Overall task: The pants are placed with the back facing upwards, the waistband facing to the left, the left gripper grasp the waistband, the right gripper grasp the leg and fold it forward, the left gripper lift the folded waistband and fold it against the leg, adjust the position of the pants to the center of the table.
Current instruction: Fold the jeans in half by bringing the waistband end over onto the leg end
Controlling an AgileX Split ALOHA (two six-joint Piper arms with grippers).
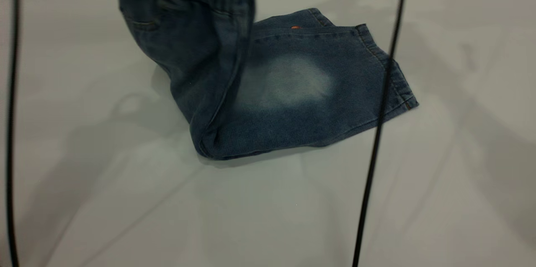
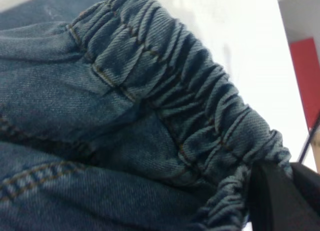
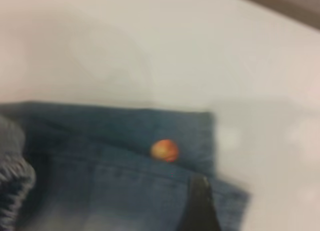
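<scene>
Short blue denim pants (image 1: pixel 293 103) lie folded on the white worktop (image 1: pixel 125 200), the waist end lifted clear while the rest rests flat. The leg (image 1: pixel 318 87) on top shows a plain pale oval faded patch, and its flat stitched hem points toward the right side of the exterior view (the garment's long axis runs left to right there, tilted slightly). The waistband (image 2: pixel 190 101), a gathered, ruched band of darker denim, hangs raised above the pants' left part. The left tool (image 2: pixel 280 201) is clamped on the waistband's edge, black fingers pinching the bunched cloth. The right tool (image 3: pixel 200 211) hovers away from the leg with the orange spot (image 3: pixel 164 150), out of the exterior view; whether its fingers are apart or together cannot be told. Two black cables (image 1: pixel 377 124) cross the exterior view.
</scene>
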